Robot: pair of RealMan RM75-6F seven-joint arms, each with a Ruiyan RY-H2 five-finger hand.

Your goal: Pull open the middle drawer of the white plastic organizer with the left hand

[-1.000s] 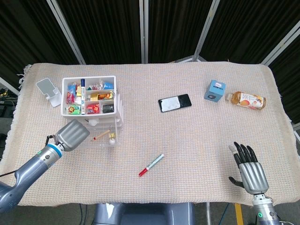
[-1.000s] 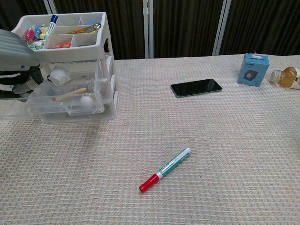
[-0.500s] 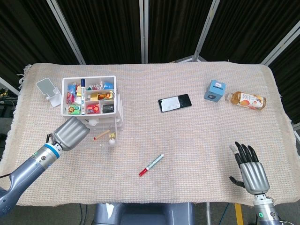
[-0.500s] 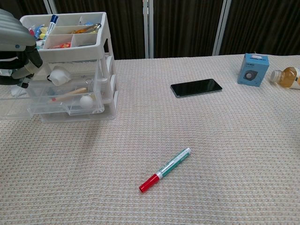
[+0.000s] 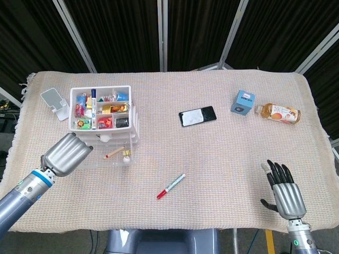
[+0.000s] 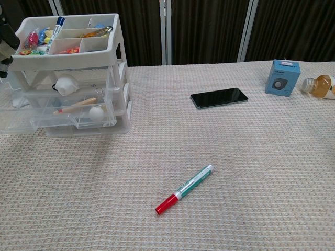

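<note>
The white plastic three-tier organizer [image 5: 103, 114] sits at the counter's far left, its clear middle drawer [image 6: 57, 112] pulled out. The left robot hand [image 5: 66, 153] hovers just beside it, fingers hidden, grip unclear. The right robot hand [image 5: 283, 191] rests released. Pulling looks finished; next, withdraw clear.

The left robot hand [image 5: 67, 154] has a smooth silver-grey shell above a blue-ringed wrist; the right robot hand [image 5: 283, 191] has black fingers and a ribbed silver back.
</note>
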